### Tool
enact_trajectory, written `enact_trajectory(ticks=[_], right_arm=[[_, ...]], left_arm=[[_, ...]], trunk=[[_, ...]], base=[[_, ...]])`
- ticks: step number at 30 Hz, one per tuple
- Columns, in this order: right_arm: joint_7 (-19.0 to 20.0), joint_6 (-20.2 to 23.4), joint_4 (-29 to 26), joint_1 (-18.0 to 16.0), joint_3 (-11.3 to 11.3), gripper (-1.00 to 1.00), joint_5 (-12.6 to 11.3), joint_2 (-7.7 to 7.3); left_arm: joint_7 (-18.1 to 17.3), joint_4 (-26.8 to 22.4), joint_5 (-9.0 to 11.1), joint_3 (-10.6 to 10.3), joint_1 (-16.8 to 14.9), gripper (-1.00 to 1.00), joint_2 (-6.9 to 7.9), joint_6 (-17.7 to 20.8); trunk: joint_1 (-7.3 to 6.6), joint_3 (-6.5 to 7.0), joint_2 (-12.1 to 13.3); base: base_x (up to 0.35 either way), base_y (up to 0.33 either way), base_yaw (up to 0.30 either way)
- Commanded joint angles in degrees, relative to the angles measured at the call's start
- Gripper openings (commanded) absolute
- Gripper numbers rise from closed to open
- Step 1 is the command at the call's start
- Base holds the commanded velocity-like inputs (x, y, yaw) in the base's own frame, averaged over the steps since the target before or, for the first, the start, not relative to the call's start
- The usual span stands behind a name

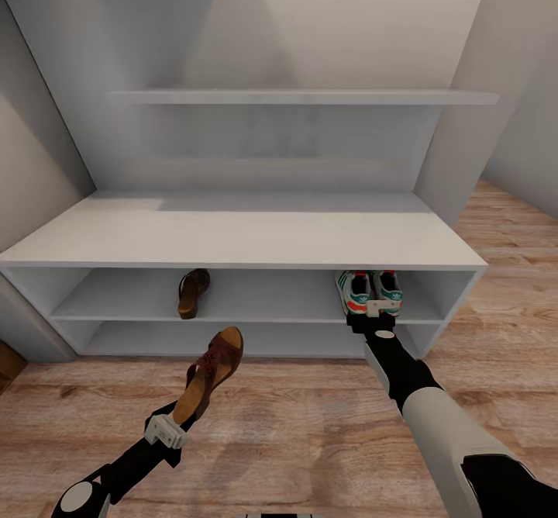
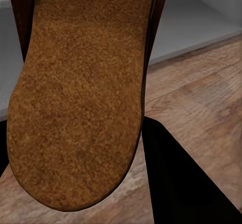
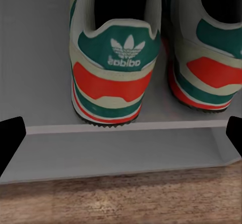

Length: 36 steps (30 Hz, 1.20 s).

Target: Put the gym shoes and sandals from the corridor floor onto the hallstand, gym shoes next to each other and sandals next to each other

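With both gym shoes shelved ahead of your spread right gripper, your left gripper, seemingly pinching the second sandal, must carry it beside the shelved sandal.

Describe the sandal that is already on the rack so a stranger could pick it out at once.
Start at the long pale grey hallstand against the wall and look at its upper open shelf, left of middle. The dark brown sandal lies there alone, toe pointing inward. Its twin is off the rack, held in the left hand over the wood floor, and the two gym shoes sit far right on the same shelf.
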Motion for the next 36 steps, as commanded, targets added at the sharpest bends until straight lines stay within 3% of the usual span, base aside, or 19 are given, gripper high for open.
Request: enact_trajectory(ticks=[1,16,36], right_arm=[[-0.3,0.5,-0.1,0.0,0.2,1.00,0.3,-0.01],[-0.3,0.5,-0.1,0.0,0.2,1.00,0.3,-0.01],[-0.3,0.0,-0.1,0.0,0.2,1.00,0.3,-0.01]], left_arm=[[-0.2,0.0,-0.7,0.2,0.0,-1.00,-0.03,-0.5],[-0.2,0.0,-0.7,0.2,0.0,-1.00,-0.03,-0.5],[-0.2,0.0,-0.7,0.1,0.0,-1.00,-0.03,-0.5]], trunk=[[-0.01,-0.05,0.0],[-0.01,-0.05,0.0],[-0.01,-0.05,0.0]], base=[[-0.021,0.000,0.000],[-0.128,0.000,0.000],[-0.021,0.000,0.000]])
